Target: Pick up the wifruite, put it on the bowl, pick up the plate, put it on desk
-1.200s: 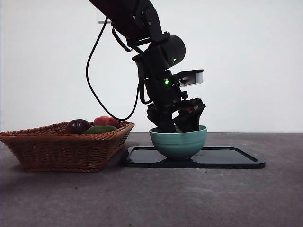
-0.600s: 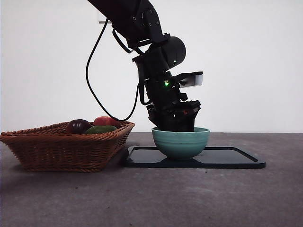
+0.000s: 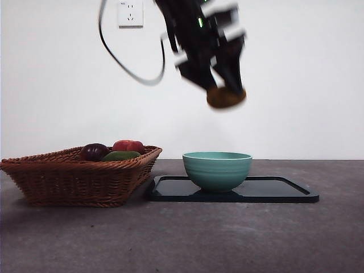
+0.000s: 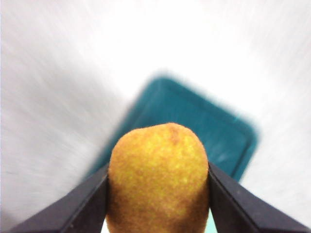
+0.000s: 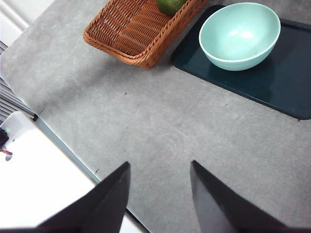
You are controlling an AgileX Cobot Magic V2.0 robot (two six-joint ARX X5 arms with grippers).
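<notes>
A brown, fuzzy wifruite (image 3: 226, 96) hangs high in the air above the teal-green bowl (image 3: 217, 169), and my left gripper (image 3: 223, 85) is shut on it. In the left wrist view the fruit (image 4: 158, 179) fills the gap between the two black jaws of that gripper (image 4: 158, 170). The bowl (image 5: 239, 35) is empty and stands upright on a glossy black tray (image 3: 284, 190). My right gripper (image 5: 160, 164) stays open over the grey desk (image 5: 170, 131), well away from the bowl. No plate apart from these shows.
A brown wicker basket (image 3: 74, 176) left of the tray holds a dark purple, a red and a green fruit. The desk's edge and a white unit (image 5: 34, 170) lie near the right gripper. A wall socket (image 3: 130, 12) sits high on the back wall.
The left gripper was down in the bowl; it has risen quickly, holding the fruit high above it. The bowl shifted slightly right on the tray.
</notes>
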